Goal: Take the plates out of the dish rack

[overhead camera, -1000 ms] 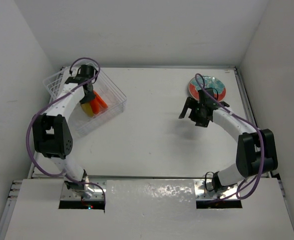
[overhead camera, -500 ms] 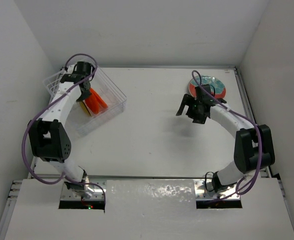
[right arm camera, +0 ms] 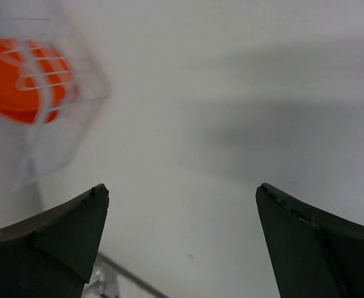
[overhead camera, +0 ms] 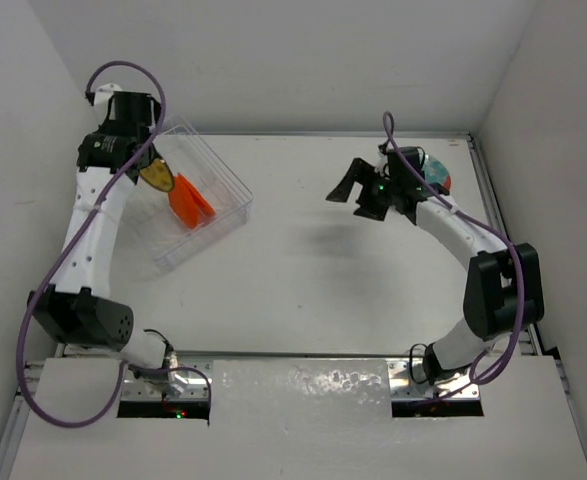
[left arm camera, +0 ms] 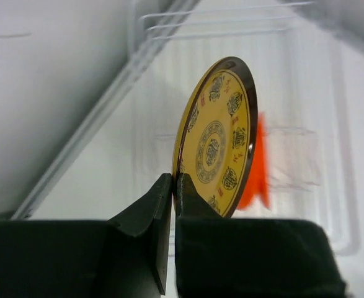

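Note:
My left gripper (overhead camera: 145, 166) is shut on the rim of the yellow-gold patterned plate (left arm camera: 222, 139) and holds it on edge above the clear dish rack (overhead camera: 228, 185); the plate also shows in the top view (overhead camera: 157, 176). Two orange plates (overhead camera: 189, 201) stand in the rack and show behind the held plate in the left wrist view (left arm camera: 256, 167) and through the rack wall in the right wrist view (right arm camera: 30, 77). My right gripper (overhead camera: 351, 190) is open and empty, raised over the table right of centre. The teal plate (overhead camera: 437, 177) lies at the back right, mostly hidden by the right arm.
The clear dish rack (left arm camera: 222, 18) stands at the back left, partly hidden by the left arm in the top view. Walls close the table at the back, left and right.
My left gripper has lifted the yellow-gold plate up out of the rack toward the back left. My right gripper has moved left and up, away from the teal plate.

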Robot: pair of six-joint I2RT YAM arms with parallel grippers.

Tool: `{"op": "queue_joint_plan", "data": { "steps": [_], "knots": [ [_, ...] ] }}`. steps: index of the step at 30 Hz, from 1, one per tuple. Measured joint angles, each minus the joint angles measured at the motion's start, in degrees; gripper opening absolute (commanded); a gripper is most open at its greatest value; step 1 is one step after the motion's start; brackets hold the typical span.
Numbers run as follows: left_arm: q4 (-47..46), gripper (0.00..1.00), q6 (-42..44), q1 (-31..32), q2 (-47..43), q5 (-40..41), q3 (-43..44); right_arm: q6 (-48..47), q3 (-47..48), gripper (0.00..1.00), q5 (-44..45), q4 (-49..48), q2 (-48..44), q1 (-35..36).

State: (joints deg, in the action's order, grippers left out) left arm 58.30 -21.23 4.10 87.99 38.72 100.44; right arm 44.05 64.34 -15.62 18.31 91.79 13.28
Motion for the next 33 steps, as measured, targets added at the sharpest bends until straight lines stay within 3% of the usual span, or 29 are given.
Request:
{"op": "queue_joint_plan", "data": {
  "steps": [5, 9, 13, 16, 24, 25, 28, 30, 33],
  "knots": [
    [-9.46, 0.00, 1.01, -0.04, -9.60, -19.85, -2.40, 3.48, 5.05, 0.99, -12.50, -12.02, 1.42, 4.74],
    [-25.64, 0.00, -3.74, -0.04, -17.20, -41.57, -13.00, 3.98, 12.70, 0.99, -14.99, -14.75, 2.03, 8.15],
    [-39.26, 0.00, -11.28, 0.09, -17.70, -57.79, -23.19, 4.37, 15.65, 0.98, -15.04, -16.22, 2.03, 7.85],
    [-43.93, 0.00, -15.15, 0.61, -14.97, -64.41, -28.61, 5.92, 13.79, 0.97, -15.02, -19.34, 2.01, 7.58],
    [-51.17, 0.00, -20.11, 1.07, -14.12, -71.97, -34.42, 8.41, 10.21, 0.87, -14.67, -22.58, 2.01, 7.61],
    [-52.83, 0.00, -20.85, 1.20, -14.16, -72.63, -35.23, 8.26, 10.23, 0.84, -14.38, -22.56, 2.05, 7.72],
    [-55.52, 0.00, -22.27, 2.01, -14.08, -73.68, -36.96, 7.54, 10.34, 0.38, -13.60, -22.58, 2.95, 7.93],
    [-56.28, 0.00, -22.60, 2.80, -13.57, -73.81, -37.24, 7.69, 10.60, 0.00, -13.68, -22.86, 4.35, 8.00],
    [-56.00, 0.56, -21.38, 3.45, -11.74, -71.84, -37.09, 8.37, 11.08, 0.00, -12.85, -22.43, 6.08, 7.76]
  ]
}}
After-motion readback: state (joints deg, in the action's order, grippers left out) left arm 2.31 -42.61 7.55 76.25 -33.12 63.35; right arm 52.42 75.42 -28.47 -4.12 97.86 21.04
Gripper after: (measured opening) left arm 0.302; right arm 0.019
